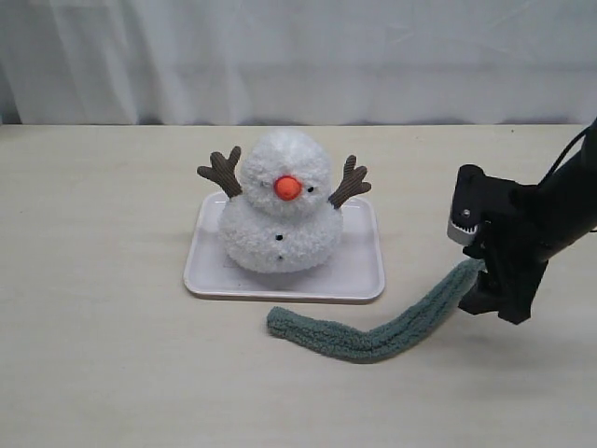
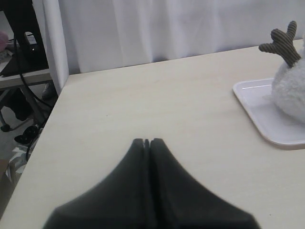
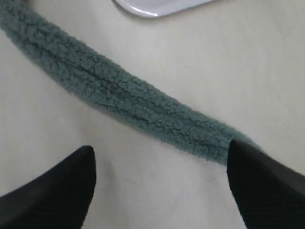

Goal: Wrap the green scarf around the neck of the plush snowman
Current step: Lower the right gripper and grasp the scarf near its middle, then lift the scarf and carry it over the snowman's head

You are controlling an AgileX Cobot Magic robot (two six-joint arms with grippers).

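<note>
Two pincers: right gripper (image 3: 160,147) gapes over the green scarf (image 1: 373,342), whose right end seemingly touches one finger; left gripper (image 2: 147,142) closed.

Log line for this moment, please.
green scarf: lying on table, unwrapped; plush snowman: on tray, neck bare; right gripper: open at scarf end; left gripper: shut

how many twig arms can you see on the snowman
2. One brown twig arm sticks up at the left of the plush snowman in the exterior view, the other at its right. None seems hidden.
</note>
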